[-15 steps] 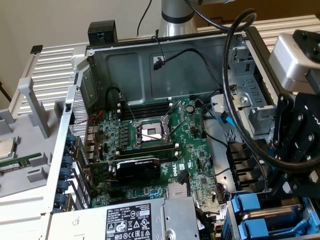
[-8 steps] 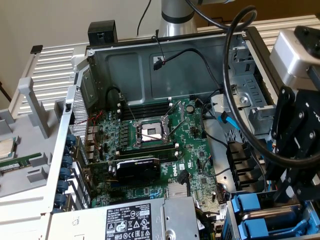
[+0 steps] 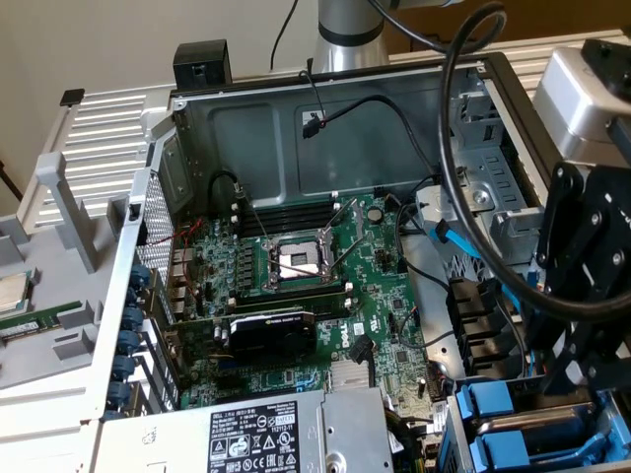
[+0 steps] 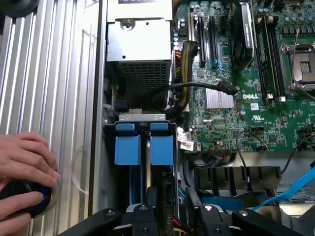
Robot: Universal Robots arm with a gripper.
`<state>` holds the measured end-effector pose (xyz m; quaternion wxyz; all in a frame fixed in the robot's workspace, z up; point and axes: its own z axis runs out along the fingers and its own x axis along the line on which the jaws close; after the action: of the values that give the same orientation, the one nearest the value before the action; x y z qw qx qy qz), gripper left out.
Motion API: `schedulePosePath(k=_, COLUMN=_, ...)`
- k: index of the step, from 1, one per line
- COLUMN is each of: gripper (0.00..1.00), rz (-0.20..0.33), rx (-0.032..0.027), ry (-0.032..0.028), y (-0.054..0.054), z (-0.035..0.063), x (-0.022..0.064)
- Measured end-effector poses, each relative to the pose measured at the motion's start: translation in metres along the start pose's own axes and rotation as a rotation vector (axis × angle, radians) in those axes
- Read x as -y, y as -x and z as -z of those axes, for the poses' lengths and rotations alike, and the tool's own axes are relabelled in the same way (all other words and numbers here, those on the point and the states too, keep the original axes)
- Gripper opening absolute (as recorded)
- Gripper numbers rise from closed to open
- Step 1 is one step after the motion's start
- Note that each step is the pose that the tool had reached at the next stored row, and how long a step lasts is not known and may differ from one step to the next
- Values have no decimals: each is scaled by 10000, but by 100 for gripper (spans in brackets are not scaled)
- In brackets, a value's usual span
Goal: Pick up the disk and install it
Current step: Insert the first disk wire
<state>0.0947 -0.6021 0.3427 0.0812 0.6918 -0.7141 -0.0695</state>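
The case point(image 3: 296, 128) lay on its side with the cover off, so the drive bay point(image 4: 142, 118) faced up toward the arm. Two blue-railed trays stood on edge in that bay, side by side with their handles upward, which suited a straight drop from above. The disk point(image 4: 162, 150) was probably the tray nearer the motherboard point(image 4: 246, 73), since it sat more in line with the jaws. No label showed, so I could not be sure. The other tray point(image 4: 127, 150) stood just beside it. The jaws hung above the bay, spread apart and grasping nothing, with cables showing between them. By that, the disk looked seated rather than carried. A hand point(image 4: 24, 167) rested on a round black knob point(image 4: 22, 195) outside the case, likely to halt or steer the arm. The case sat on a ribbed, pale metal counter point(image 3: 99, 118), where a chip point(image 3: 10, 291) and a memory stick point(image 3: 39, 320) lay at the exterior view's left. A plain beige wall point(image 3: 99, 39) stood behind.
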Motion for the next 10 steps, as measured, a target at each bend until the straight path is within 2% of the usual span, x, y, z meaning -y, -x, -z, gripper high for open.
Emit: schedulePosePath(k=10, gripper=37, rz=-1, rx=1, ry=-107, y=-3, z=136, x=-33)
